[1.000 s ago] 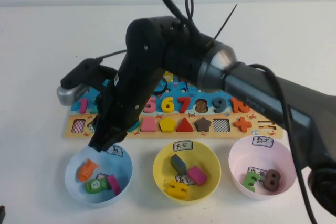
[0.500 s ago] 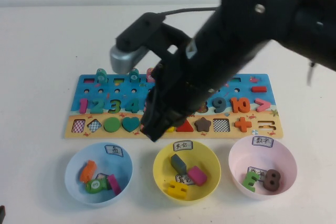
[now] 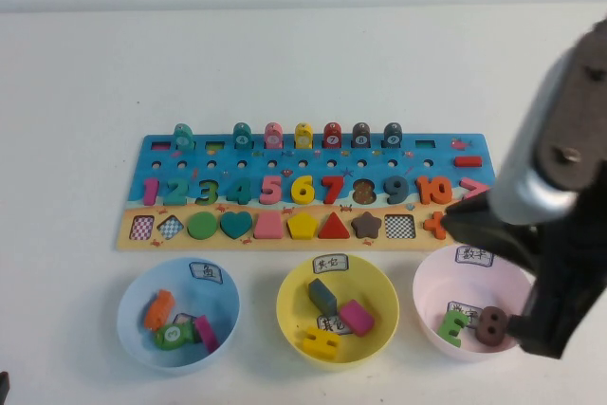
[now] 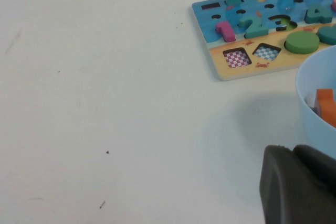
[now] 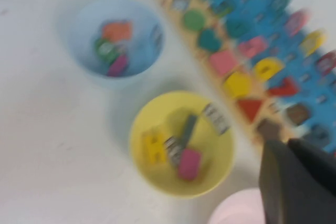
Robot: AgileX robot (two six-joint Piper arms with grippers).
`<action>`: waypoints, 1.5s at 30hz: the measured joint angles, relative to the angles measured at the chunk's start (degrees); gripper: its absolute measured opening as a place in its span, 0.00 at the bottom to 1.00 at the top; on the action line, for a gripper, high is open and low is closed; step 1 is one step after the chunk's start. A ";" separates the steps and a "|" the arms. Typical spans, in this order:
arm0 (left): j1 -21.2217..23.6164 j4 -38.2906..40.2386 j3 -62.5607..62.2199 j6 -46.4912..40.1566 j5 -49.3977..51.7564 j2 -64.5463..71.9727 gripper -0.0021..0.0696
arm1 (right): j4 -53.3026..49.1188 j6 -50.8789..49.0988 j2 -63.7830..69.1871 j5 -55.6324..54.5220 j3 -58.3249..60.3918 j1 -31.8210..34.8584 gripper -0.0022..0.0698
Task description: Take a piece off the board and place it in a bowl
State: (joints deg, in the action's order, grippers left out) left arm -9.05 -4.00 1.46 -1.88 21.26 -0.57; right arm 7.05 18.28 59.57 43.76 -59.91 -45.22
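In the light blue bowl (image 3: 220,303), front left of the desk (image 3: 85,92): the orange piece (image 3: 158,308), already off the board (image 3: 156,152) and resting against the bowl's left inner wall. Long axis tilted on the diagonal, upper end pointing up and to the right in the high view. Shares the bowl with a green piece (image 3: 174,335) and a magenta piece (image 3: 206,332), so three in all.

Over at the far right, above the rim of the pink bowl (image 3: 432,284): the right gripper (image 3: 542,334), fingers (image 5: 294,182) pressed fully together and holding nothing. From those fingers, the piece lies well away to the left, past the yellow bowl (image 3: 289,299).

Much nearer: the left gripper (image 4: 296,190), low over the desk just beside the blue bowl's outer wall, on its left side. It stands closed.

Judged from this: placing done, no further grasp called for, only a clear retreat of the right arm.

Counted:
- three bowls (blue, yellow, pink), each with a white label;
- three pieces in blue, three in yellow, two in pink;
- seven arch-topped blocks (image 3: 273,135) upright along the board's far edge, with one gap after the first on the left;
- one board.
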 joint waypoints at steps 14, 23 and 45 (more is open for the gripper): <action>0.00 0.00 0.00 0.00 0.00 0.00 0.02 | -8.37 -10.09 -32.04 -23.49 30.80 15.30 0.01; 0.00 0.00 0.00 0.00 0.00 0.00 0.02 | -2.07 -10.54 -49.69 -31.49 48.42 41.71 0.01; 0.00 0.00 0.00 0.00 0.00 0.00 0.02 | 1.38 -11.01 -60.01 -28.27 61.37 46.04 0.01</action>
State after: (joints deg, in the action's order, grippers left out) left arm -9.05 -4.00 1.46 -1.88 21.26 -0.57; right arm 8.43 7.27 -0.44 15.49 1.46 0.82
